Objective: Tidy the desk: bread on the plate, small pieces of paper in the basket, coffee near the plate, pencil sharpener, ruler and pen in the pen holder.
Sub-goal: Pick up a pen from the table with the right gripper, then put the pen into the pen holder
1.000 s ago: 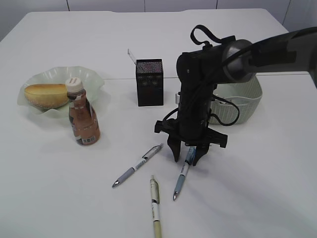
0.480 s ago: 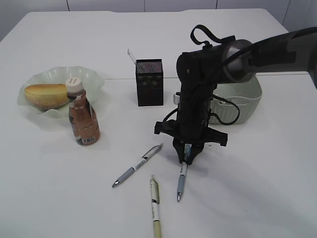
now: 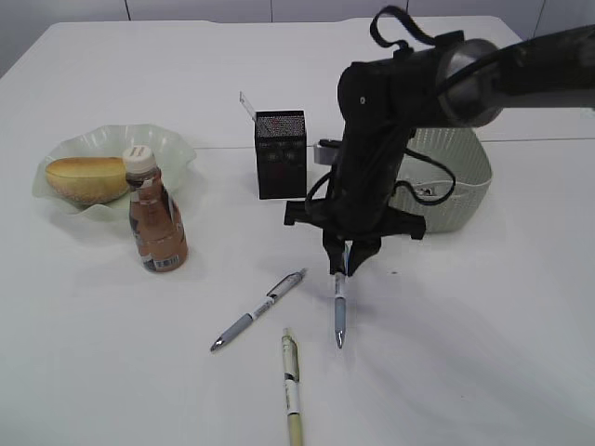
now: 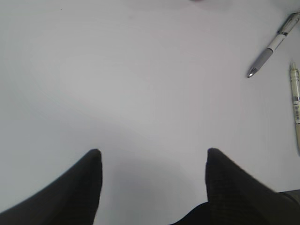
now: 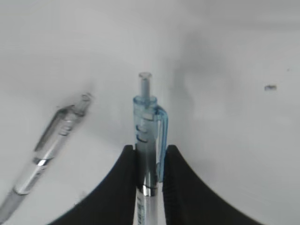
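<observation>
Pens are what I'm working on: my right gripper (image 3: 342,268) has its jaws clenched on the blue pen (image 3: 339,311), pinching it just below the clip end. From the right wrist camera I see the blue pen (image 5: 149,140) squeezed between the two black fingers (image 5: 123,187), its clicker poking out past them. In the exterior view that pen hangs nearly upright under the gripper, tip pointing down at the desk (image 3: 483,353); I can't tell whether the tip touches the surface.

Two more pens lie flat on the desk: a grey pen (image 3: 258,309) just left of the held one, angled, and a cream pen (image 3: 292,386) nearer the front edge. My left gripper (image 4: 152,157) hovers over bare tabletop with its jaws spread and nothing between them; the left wrist camera catches the grey pen (image 4: 273,45) and cream pen (image 4: 295,101) off at the right edge.

Behind the right arm stands the black mesh pen holder (image 3: 280,153) with a ruler (image 3: 248,105) sticking out of it. The basket (image 3: 456,181) sits to its right, partly hidden by the arm. On the left, the bread (image 3: 87,178) rests in the green plate (image 3: 167,144), and the coffee (image 3: 155,220) stands just in front of the plate.
</observation>
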`<state>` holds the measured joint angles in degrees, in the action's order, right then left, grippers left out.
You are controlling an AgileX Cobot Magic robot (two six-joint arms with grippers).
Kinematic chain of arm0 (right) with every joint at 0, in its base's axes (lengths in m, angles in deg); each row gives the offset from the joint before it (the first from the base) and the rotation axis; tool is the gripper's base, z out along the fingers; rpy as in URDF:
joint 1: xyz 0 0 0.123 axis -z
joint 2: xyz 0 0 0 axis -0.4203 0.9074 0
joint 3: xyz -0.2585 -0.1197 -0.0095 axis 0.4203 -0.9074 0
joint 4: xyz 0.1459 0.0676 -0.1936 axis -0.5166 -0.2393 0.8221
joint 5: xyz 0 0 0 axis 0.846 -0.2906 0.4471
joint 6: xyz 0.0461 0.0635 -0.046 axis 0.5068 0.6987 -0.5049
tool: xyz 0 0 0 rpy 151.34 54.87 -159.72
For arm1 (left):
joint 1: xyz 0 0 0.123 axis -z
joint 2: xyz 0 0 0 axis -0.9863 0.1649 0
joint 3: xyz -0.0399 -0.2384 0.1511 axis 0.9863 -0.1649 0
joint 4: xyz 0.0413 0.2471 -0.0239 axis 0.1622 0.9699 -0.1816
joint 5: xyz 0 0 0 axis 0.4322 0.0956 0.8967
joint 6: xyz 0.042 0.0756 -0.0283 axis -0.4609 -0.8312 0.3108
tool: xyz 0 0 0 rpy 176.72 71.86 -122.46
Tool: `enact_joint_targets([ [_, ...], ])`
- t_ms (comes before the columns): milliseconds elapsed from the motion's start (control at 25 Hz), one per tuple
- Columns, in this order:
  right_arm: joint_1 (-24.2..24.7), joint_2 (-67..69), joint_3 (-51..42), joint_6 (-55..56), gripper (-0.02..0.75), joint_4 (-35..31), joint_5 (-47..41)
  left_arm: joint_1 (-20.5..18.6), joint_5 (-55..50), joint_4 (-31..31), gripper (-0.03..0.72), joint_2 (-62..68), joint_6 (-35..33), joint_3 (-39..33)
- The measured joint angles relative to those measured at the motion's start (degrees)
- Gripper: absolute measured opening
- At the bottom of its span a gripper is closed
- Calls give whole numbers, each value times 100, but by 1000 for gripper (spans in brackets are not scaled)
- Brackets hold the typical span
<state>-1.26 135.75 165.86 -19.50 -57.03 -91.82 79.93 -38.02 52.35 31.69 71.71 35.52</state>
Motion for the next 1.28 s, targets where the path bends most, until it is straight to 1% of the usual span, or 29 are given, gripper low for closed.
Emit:
enact_joint_targets([
  [160, 0, -477, 0, -288, 100, 0, 453, 0, 0, 0, 505, 0, 0, 0],
  [480, 60, -1204, 0, -496, 100, 22, 2325, 0, -10, 0, 505, 0, 0, 0],
  [640, 139, -1216, 0, -496, 100, 175, 3199, 0, -31, 0, 505, 0, 0, 0],
  [800, 218, -1216, 0, -496, 100, 529, 4134, 0, -54, 0, 505, 0, 0, 0],
  [960, 303, -1130, 0, -496, 100, 710, 5087, 0, -63, 0, 505, 0, 0, 0],
  [1080, 347, -931, 0, -496, 100, 739, 5640, 0, -63, 0, 505, 0, 0, 0],
  [1280, 396, -584, 0, -517, 100, 752, 6297, 0, -51, 0, 505, 0, 0, 0],
])
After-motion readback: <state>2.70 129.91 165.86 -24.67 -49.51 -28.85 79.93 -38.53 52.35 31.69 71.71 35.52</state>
